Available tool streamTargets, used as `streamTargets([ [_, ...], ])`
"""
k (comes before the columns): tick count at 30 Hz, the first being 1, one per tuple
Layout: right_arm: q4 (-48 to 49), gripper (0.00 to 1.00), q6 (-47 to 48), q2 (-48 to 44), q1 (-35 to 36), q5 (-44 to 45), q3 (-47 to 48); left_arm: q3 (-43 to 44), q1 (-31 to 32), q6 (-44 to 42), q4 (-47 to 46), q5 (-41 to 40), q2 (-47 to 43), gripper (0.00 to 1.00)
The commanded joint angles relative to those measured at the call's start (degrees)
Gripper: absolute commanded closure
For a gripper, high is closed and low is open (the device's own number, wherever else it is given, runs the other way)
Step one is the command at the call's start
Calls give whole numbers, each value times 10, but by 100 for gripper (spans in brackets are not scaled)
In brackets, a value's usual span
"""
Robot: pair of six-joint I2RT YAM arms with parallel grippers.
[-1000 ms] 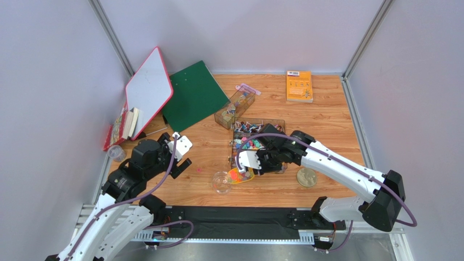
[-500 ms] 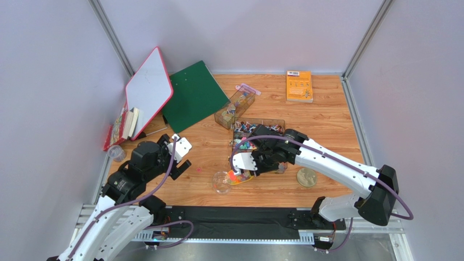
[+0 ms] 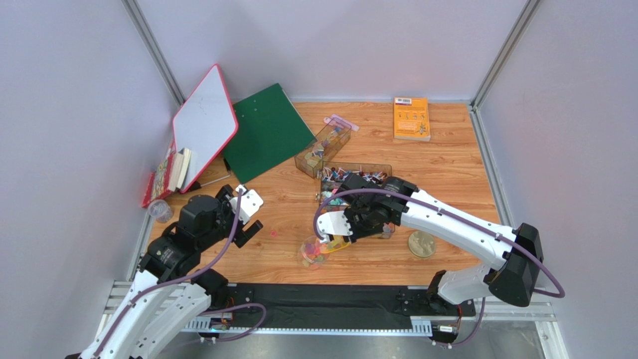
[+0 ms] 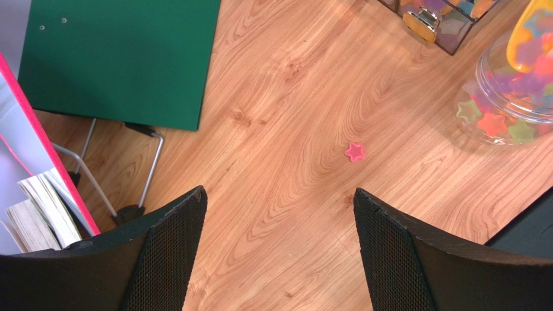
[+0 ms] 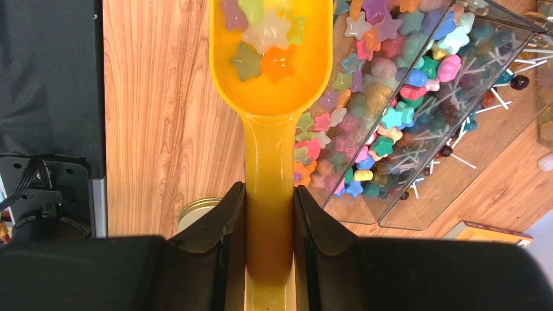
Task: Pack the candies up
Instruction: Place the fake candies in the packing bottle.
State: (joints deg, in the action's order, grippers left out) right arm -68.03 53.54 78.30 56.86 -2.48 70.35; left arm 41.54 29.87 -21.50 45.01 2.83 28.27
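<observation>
My right gripper (image 5: 269,214) is shut on the handle of the yellow scoop (image 5: 269,97), whose bowl holds several star candies (image 5: 266,39). In the top view the right gripper (image 3: 343,224) holds the scoop (image 3: 332,243) with its tip at the small clear jar (image 3: 311,251). The left wrist view shows that jar (image 4: 509,97) with star candies inside and the scoop tip (image 4: 529,32) over it. A clear box (image 5: 376,116) to the scoop's right is full of mixed candies. One pink star candy (image 4: 354,152) lies loose on the wood. My left gripper (image 4: 279,246) is open and empty above bare wood.
The round gold lid (image 3: 421,243) lies right of the right gripper. A second clear box (image 3: 323,148), a green folder (image 3: 268,131), a whiteboard (image 3: 204,123), books (image 3: 171,176) and an orange booklet (image 3: 412,118) sit at the back. A black strip (image 3: 329,299) runs along the near edge.
My right arm has turned the scoop a little at the jar. The jar looked empty and now shows coloured candies. The left arm has not moved.
</observation>
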Motion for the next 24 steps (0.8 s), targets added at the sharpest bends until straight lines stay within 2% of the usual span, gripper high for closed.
streamTargets([
  [1,-6,100,-14,3,9,18,32,-6,-3,9,-21,10,-8,11],
  [10,-11,100,-15,5,16,23,45,-15,-3,13,-18,24,-16,11],
  [24,-26,100,-7,0,24,56,59,3,-3,1,-40,33,20,11],
])
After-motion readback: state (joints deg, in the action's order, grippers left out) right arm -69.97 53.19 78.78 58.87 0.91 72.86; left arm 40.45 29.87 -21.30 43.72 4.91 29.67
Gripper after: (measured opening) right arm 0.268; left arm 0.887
